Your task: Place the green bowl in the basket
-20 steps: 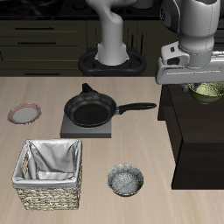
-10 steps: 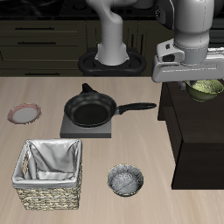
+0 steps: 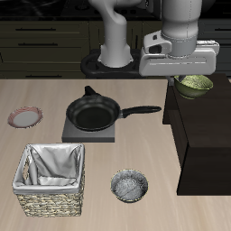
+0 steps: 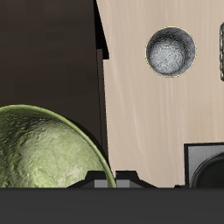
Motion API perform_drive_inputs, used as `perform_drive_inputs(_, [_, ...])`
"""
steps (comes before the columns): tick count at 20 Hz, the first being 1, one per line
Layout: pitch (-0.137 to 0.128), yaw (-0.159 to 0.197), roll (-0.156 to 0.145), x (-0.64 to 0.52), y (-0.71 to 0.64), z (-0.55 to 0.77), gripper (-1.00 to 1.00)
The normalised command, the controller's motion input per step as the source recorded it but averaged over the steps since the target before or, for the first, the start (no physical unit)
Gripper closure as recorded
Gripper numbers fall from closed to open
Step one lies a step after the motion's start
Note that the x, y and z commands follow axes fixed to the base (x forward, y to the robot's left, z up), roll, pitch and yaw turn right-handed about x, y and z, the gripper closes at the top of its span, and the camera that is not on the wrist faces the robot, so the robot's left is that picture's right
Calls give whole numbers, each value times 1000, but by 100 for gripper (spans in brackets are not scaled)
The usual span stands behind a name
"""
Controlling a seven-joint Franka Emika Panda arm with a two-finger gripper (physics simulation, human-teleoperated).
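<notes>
The green bowl [image 3: 196,86] hangs from my gripper [image 3: 184,80], which is shut on its rim. It is lifted above the dark raised counter [image 3: 206,135] at the table's side. In the wrist view the bowl [image 4: 44,150] fills much of the frame right by my gripper [image 4: 114,178]. The basket [image 3: 51,179], woven with a grey-white lining, stands near the table's front edge, far from the gripper.
A grey-blue speckled bowl [image 3: 129,185] sits near the front edge beside the basket and shows in the wrist view [image 4: 171,51]. A black frying pan [image 3: 95,114] rests on a grey stove plate mid-table. A pink-rimmed plate [image 3: 24,116] lies at the left side.
My gripper has risen with the green bowl and moved from over the dark counter toward the table's middle. Nothing else moved.
</notes>
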Motion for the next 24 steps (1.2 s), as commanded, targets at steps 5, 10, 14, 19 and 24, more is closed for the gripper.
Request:
perform_drive_inputs(5, [-8, 15, 13, -236, -625, 24, 100])
perform_drive_inputs(10, [-25, 30, 14, -247, -313, 47, 100])
perform_drive_inputs(14, [-30, 8, 20, -265, -359, 117, 100])
perform_drive_inputs(19, [-23, 9, -14, -148, -452, 76, 100])
perform_drive_inputs(24, [-17, -17, -27, -137, -511, 46, 100])
